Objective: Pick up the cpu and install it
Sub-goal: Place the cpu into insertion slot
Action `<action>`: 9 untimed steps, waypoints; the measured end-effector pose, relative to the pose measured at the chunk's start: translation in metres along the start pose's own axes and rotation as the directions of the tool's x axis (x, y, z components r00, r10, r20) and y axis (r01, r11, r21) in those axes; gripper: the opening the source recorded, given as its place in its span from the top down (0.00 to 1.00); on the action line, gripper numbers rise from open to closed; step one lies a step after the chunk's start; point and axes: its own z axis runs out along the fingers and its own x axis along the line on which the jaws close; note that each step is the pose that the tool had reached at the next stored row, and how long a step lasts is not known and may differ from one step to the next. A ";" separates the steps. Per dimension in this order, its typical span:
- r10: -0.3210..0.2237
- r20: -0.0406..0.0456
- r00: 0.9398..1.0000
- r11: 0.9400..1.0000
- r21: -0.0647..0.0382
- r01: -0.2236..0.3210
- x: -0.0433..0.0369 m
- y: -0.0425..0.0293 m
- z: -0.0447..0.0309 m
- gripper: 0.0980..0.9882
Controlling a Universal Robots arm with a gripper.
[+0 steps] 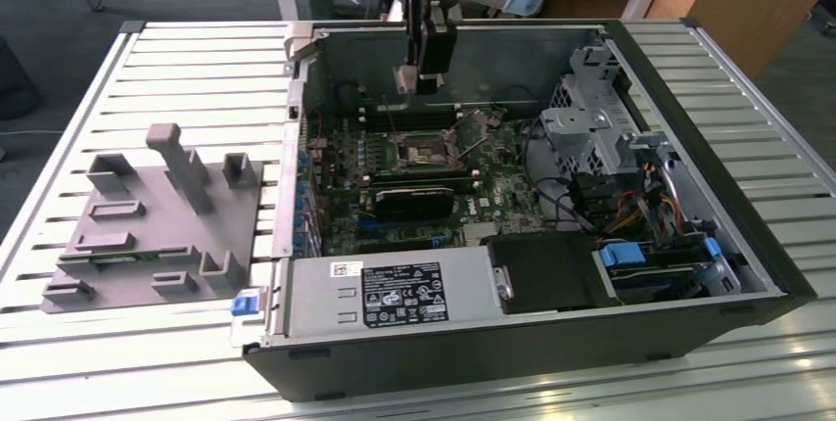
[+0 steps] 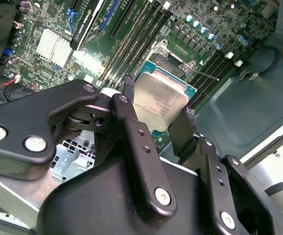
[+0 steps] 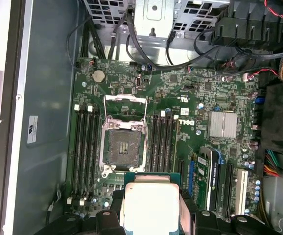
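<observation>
- Risk of losing the cpu [image 2: 160, 104]: gripped by two thin edges alone, with little to stop a slide or a twist between the fingers [image 2: 181, 133].
- Risk of bent pins in the socket [image 3: 124, 147], judged the gravest: open and bare, easily damaged by a chip set down tilted, turned the wrong way round, or off to one side.
- Risk of catching on the raised metal frame [image 3: 126, 102] at the socket's edge, or on the memory slots [image 3: 85, 147] just beside it, on a skewed way down.
- Risk of knocking the computer case [image 1: 496, 44] with the arm, working close to its far wall in the exterior view.
- Gripper [image 1: 418, 81]: clamped on the cpu, one finger on each of two opposite edges, silvery top turned toward the cameras in both wrist views.
- Cpu: between the fingertips and touching both, clear of everything below.
- Held in the air over the motherboard [image 3: 190, 98], inside the case's walls, nearer the far wall than the near edge, not yet in the socket.
</observation>
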 end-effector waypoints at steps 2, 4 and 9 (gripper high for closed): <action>0.000 0.000 1.000 1.000 0.000 0.000 0.0000 0.0000 0.0006 0.51; 0.000 0.000 1.000 1.000 0.000 0.000 0.0000 0.0000 0.0012 0.51; 0.000 0.000 1.000 1.000 0.000 0.000 0.0000 0.0000 0.0032 0.51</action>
